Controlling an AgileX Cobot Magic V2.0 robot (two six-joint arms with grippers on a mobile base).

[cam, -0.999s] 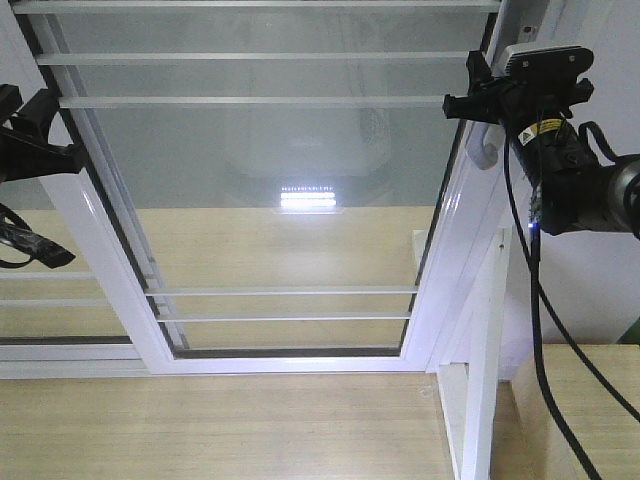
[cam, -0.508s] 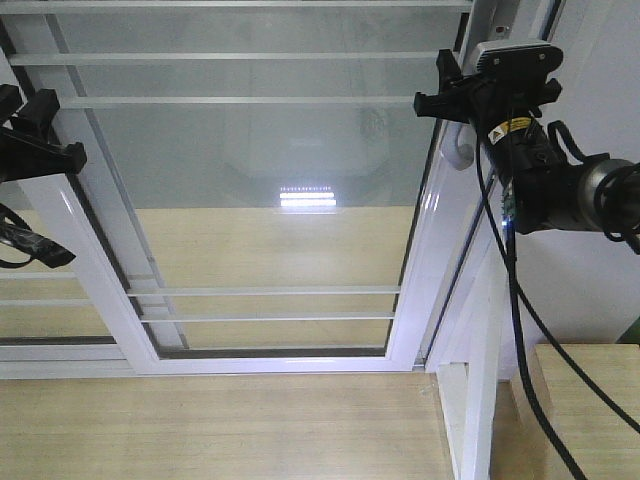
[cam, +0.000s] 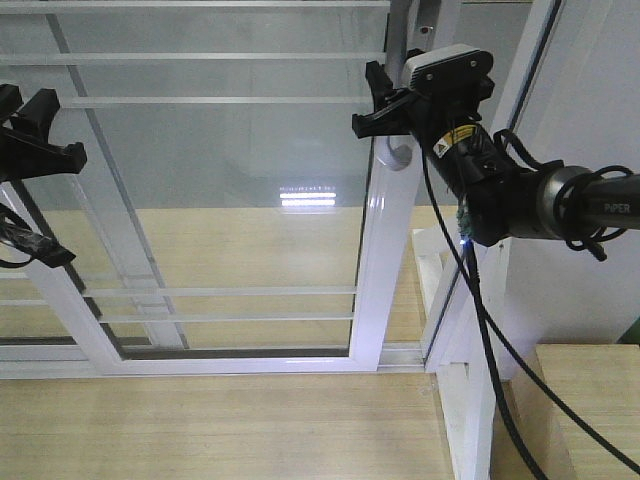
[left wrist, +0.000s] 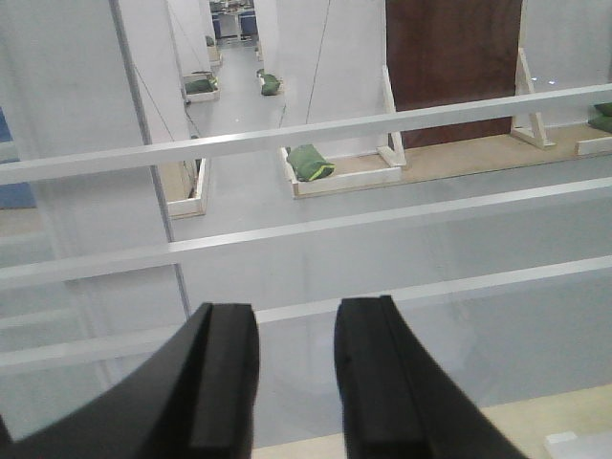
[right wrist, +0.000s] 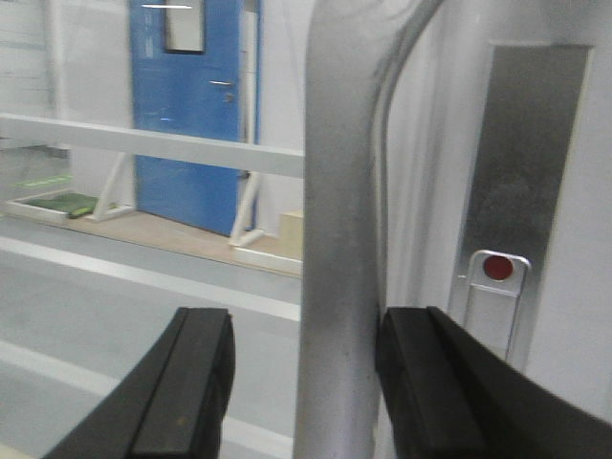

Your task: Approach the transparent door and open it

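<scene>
The glass door (cam: 383,260) fills the centre and left of the front view, its grey handle (right wrist: 335,239) just right of centre. The right gripper (right wrist: 301,382) straddles that handle, jaws apart, one pad touching it. At the left edge, the left gripper (left wrist: 296,373) hangs half-open and empty, facing the glass.

Bright, even indoor light, hardly a shadow. A lamp's reflection (cam: 308,197) glares on the transparent door (cam: 383,270), just 12 o'clock of centre. The right wrist view is soft, its grey handle (right wrist: 335,239) smeared.
</scene>
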